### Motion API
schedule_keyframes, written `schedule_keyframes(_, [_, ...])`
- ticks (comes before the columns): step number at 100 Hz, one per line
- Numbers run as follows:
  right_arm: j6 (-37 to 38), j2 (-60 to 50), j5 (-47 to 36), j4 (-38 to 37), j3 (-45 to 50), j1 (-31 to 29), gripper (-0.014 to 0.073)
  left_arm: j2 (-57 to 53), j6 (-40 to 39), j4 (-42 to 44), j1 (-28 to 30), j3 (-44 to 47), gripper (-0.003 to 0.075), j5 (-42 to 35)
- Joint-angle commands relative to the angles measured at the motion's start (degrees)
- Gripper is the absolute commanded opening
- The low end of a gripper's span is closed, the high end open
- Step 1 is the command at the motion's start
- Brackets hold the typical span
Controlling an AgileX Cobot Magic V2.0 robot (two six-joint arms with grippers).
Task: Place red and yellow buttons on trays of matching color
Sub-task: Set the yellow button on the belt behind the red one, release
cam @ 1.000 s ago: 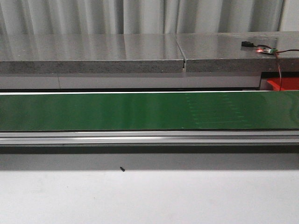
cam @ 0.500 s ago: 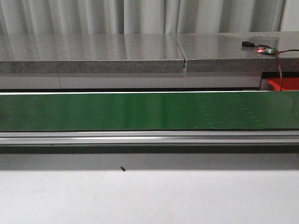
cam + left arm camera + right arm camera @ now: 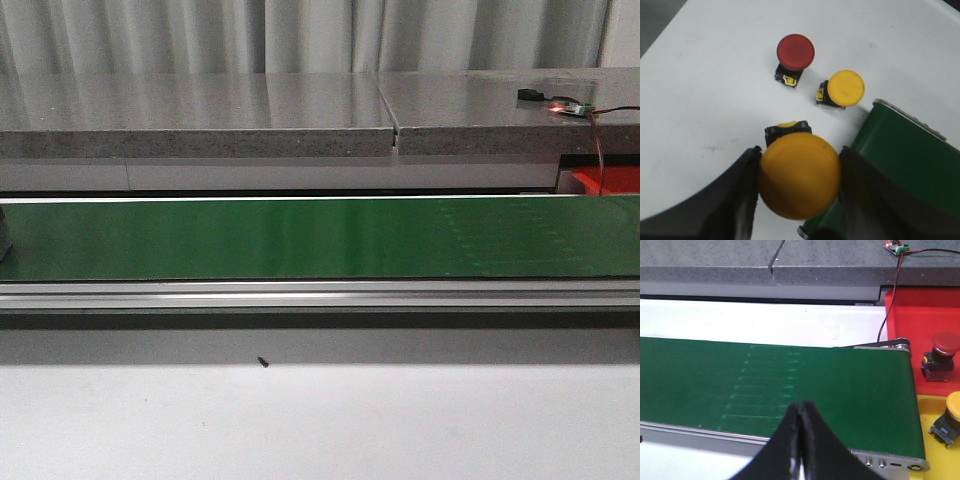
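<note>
Right gripper [image 3: 800, 440], black fingers pressed together, bottom centre of the frame, above the long green conveyor belt [image 3: 765, 385]. At right, a red mushroom-head button [image 3: 941, 356] stands on the bright red-orange plastic tray [image 3: 910, 315]; below it, a yellow mushroom-head button [image 3: 951, 424] lies on a yellow tray [image 3: 935, 460]. Grey stone ledge [image 3: 740, 262] along the top.

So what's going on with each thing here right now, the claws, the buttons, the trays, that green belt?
Left gripper: shut on a yellow button, held above the white table.
Right gripper: shut, empty, over the green belt.
Red button and second yellow button: standing loose on the table.
Red tray: holds one red button.
Yellow tray: holds one yellow button.
Belt: nothing on the part in view.
</note>
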Motion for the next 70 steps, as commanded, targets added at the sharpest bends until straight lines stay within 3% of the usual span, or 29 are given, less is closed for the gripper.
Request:
schedule_keyframes(1, [-0.6,-0.2,-3.6,1.1,-1.6,0.0,-0.0067,-5.1,0.7,-2.2,-0.4,1.5,0.025,-3.7])
schedule_keyframes(42, [-0.6,-0.2,-3.6,1.2,-1.6,0.0,-0.0067,-7.2,2.0,-2.3,-9.2,9.9,0.025,-7.3])
schedule_keyframes(70, [-0.6,-0.2,-3.6,1.6,-1.6,0.0,-0.0067,-6.1,2.0,-2.5,-11.0,11.4,0.025,-9.6])
